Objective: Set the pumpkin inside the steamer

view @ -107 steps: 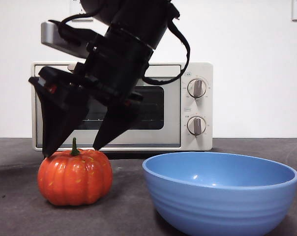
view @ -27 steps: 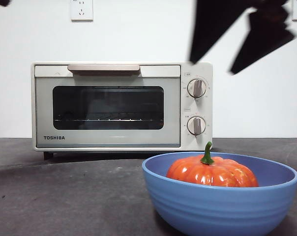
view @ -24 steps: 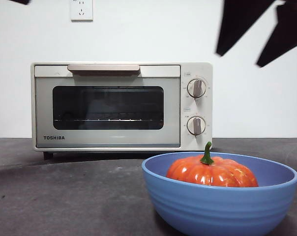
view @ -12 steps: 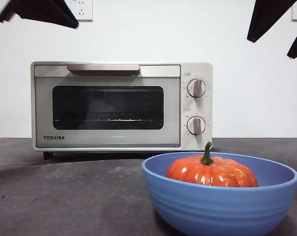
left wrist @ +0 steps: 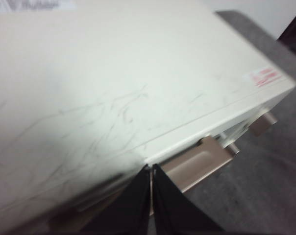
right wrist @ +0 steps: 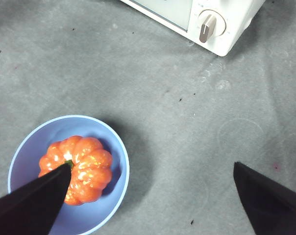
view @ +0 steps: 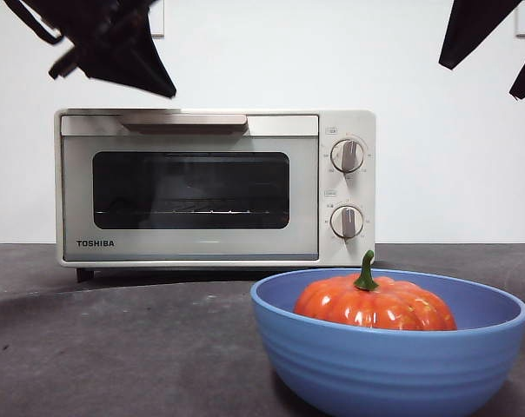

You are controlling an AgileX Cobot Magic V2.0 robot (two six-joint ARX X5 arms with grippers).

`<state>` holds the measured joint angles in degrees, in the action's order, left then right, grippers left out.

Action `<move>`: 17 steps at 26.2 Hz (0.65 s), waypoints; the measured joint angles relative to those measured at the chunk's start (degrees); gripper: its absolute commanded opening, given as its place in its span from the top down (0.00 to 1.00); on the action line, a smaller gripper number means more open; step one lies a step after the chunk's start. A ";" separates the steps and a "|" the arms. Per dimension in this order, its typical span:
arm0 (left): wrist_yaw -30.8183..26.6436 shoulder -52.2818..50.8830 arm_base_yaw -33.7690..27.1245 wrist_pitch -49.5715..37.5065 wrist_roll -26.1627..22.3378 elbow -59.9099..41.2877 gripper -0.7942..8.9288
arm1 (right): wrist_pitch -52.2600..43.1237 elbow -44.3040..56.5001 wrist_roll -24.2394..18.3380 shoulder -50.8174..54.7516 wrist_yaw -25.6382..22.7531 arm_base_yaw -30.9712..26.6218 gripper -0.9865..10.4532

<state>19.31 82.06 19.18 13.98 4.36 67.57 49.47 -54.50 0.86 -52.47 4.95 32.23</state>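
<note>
1. I see the pumpkin (view: 375,302) sitting inside the blue bowl (view: 389,365), not in the steamer (view: 215,187). The bowl stands in front of the steamer, nearer its knobs.
2. The steamer door is closed. I think the door has to come open first, or the pumpkin has no way in.
3. My left gripper (left wrist: 151,178) hangs over the top front edge of the steamer, right above the bar handle (left wrist: 197,163). Its jaws are pressed together and hold nothing. I cannot tell if the tips touch the steamer.
4. What could go wrong here: with the jaws pressed together, the gripper cannot get around the handle. It may just bump the top or slide off the edge. I think a hard pull could also drag the whole steamer along the table (view: 115,347).
5. My right gripper (right wrist: 153,193) is high above the table, near the bowl. Its jaws are spread wide and hold nothing.
6. Another worry: the pumpkin is round and shiny. I think it could slip from the jaws, or the bowl could tip if a jaw catches its rim.
</note>
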 measured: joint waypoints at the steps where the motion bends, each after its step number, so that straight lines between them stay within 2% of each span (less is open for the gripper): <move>1: -0.11 0.46 0.28 0.02 -0.42 0.00 0.90 | 0.00 0.02 0.00 0.00 0.00 0.00 0.45; 6: -2.97 1.29 1.53 -0.59 -1.90 0.00 0.90 | -0.02 0.02 0.00 0.00 0.00 0.00 0.45; 17: -4.37 2.78 2.78 -1.03 -4.02 0.22 0.90 | -0.04 0.02 0.00 0.00 0.00 0.00 0.45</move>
<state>14.94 84.84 21.96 12.95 0.34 67.79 49.43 -54.48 0.86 -52.47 4.95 32.23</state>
